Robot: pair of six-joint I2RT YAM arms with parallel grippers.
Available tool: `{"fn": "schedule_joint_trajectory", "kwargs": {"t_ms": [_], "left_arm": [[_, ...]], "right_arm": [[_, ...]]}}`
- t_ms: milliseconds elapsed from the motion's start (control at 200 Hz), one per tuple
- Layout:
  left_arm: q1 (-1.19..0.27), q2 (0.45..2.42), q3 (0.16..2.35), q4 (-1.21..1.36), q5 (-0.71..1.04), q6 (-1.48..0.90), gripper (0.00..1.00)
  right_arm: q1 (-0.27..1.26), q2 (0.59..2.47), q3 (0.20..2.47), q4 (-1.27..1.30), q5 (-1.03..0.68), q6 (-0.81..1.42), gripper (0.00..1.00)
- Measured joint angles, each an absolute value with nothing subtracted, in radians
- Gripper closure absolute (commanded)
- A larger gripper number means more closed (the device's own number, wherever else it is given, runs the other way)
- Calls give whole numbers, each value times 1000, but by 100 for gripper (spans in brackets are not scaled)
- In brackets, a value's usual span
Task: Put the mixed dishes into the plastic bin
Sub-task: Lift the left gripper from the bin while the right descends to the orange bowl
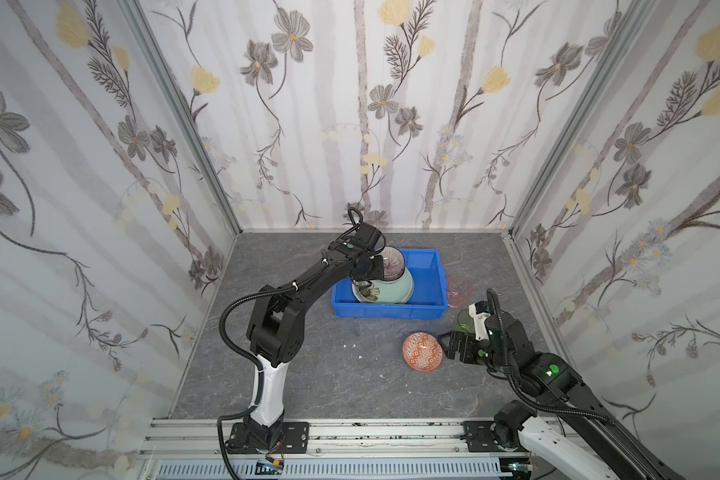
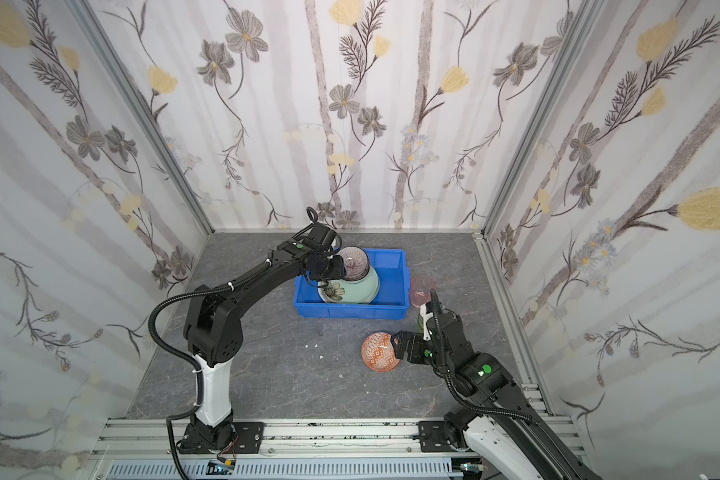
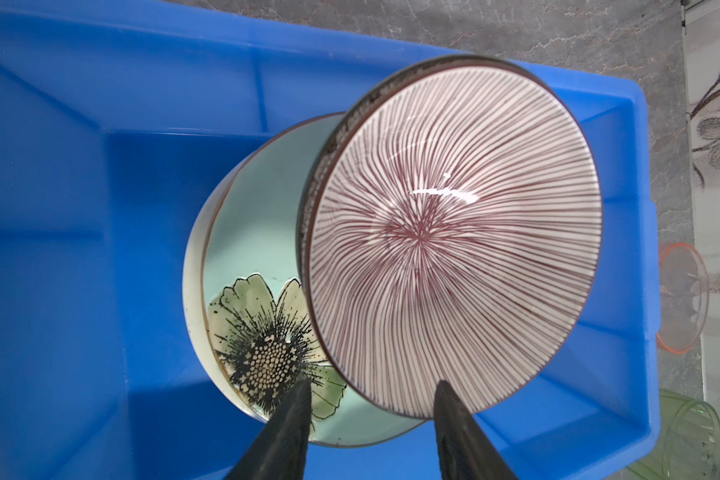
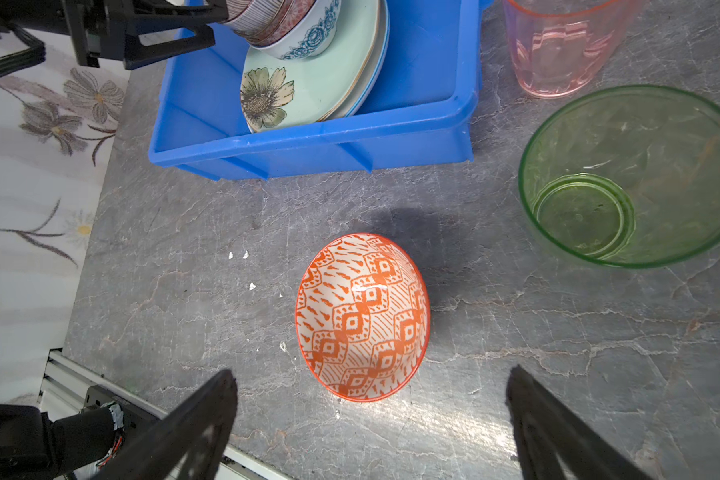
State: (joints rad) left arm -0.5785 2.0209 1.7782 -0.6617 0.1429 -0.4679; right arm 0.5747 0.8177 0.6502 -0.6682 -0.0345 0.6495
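Observation:
The blue plastic bin (image 1: 387, 309) (image 4: 308, 149) holds a mint flower plate (image 1: 395, 289) (image 3: 258, 216) on other plates. On the plate sits a stack of bowls, with a striped bowl (image 1: 393, 262) (image 3: 454, 237) on top of a blue-white bowl (image 4: 308, 41). My left gripper (image 1: 377, 270) (image 3: 373, 384) is open, its fingers straddling the striped bowl's rim with a wide gap. An orange bowl (image 1: 422, 351) (image 4: 362, 316) lies on the table in front of the bin. Just short of it my right gripper (image 1: 444, 347) (image 4: 371, 372) stands wide open, holding nothing.
A pink tumbler (image 1: 459, 291) (image 4: 558, 45) stands by the bin's right wall. A green tumbler (image 1: 466, 322) (image 4: 641, 174) stands nearer, partly hidden behind my right arm. Small white crumbs (image 1: 350, 345) lie on the grey table. Wallpapered walls close three sides, and a metal rail (image 1: 350, 432) runs along the front.

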Motion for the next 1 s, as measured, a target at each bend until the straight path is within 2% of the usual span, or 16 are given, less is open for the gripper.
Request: {"fn": "schedule_joint_trajectory", "kwargs": {"t_ms": [175,320,510,849,999], "left_arm": [[-579,1981,1777,-662,144,-468,39],[-579,1926,1739,-661,147,-468,28],[-579,1837,1664,-662,131,-472,1],[-579,1664,1494,-663,75,-501,0],[-579,1575,1415,-661,59,-526,0]], "right_arm": [[575,846,645,-674,-17,667,0],[575,896,640,-677,-15,673,6],[575,991,624,-669,-20,672,11],[582,1132,587,-581,-73,635,23],[582,1208,583,-546,-80,616,37]]}}
